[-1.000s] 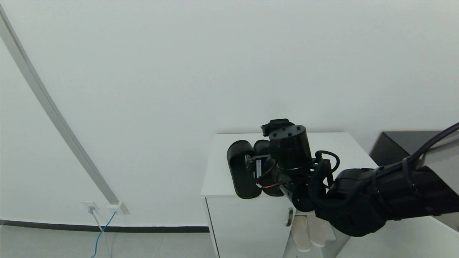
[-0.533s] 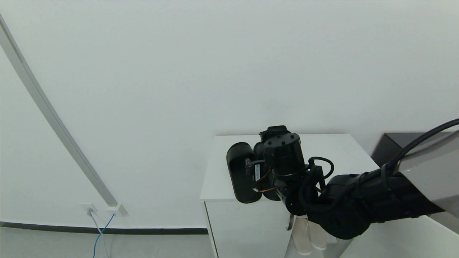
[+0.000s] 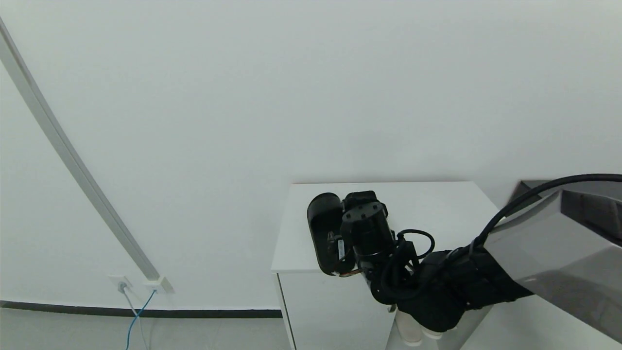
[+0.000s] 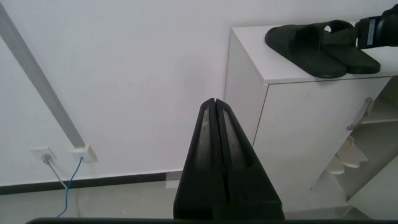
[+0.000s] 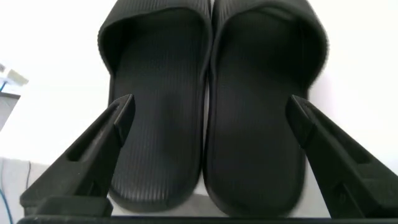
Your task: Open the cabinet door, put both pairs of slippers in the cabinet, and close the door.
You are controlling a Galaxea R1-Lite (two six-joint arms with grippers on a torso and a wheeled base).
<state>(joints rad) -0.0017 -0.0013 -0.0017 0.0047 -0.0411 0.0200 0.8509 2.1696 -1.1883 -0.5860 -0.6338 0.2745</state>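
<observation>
Your R gripper (image 5: 209, 106) is spread wide, w/ one finger on either side of the black slippers (image 5: 249, 143); can't tell if they touch. The pair lies side by side on top of the cabinet (image 3: 437, 204), toward its front edge. White slippers (image 4: 345, 155) sit inside on a shelf (image 4: 373, 121). L gripper (image 4: 215, 106) is closed, empty, well apart from the cabinet.

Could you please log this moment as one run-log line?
right gripper: open, flanking black slippers on cabinet | left gripper: shut, clear of cabinet | white slippers: inside open cabinet
</observation>
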